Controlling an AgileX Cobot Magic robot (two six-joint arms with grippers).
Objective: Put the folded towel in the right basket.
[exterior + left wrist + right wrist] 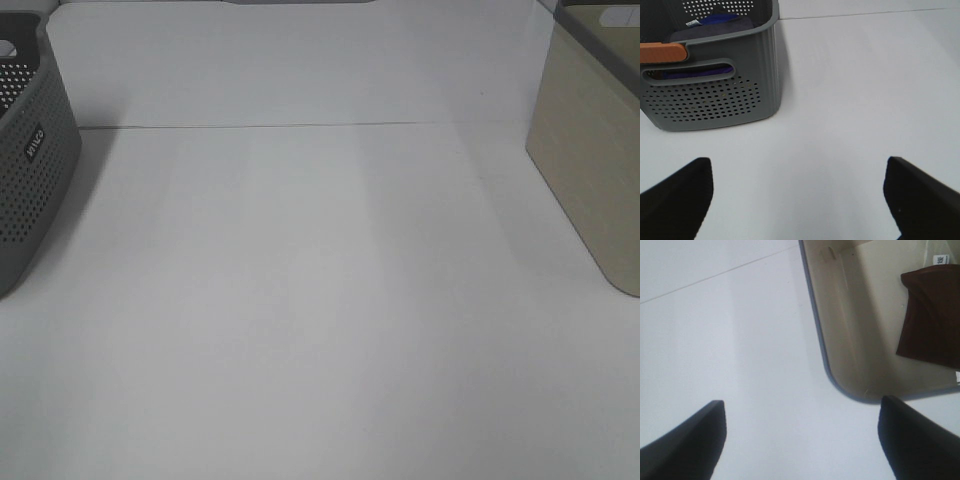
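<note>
Folded towel (931, 315) lies flat on the floor of the right basket (840, 330), so the task looks done. Right end effector (800, 440) spread wide, empty, beside the basket above the surface (300, 300). Left end effector (800, 200) wide too, near the grey perforated basket (710, 95).

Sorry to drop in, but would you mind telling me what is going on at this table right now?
Nothing is being handled at this moment. The folded towel already lies inside the right basket, on its beige floor, as the right wrist view shows. The right pincer is open and empty above the white table beside that basket. The left pincer is open and empty too, facing the grey perforated basket, which holds some blue cloth.
</note>
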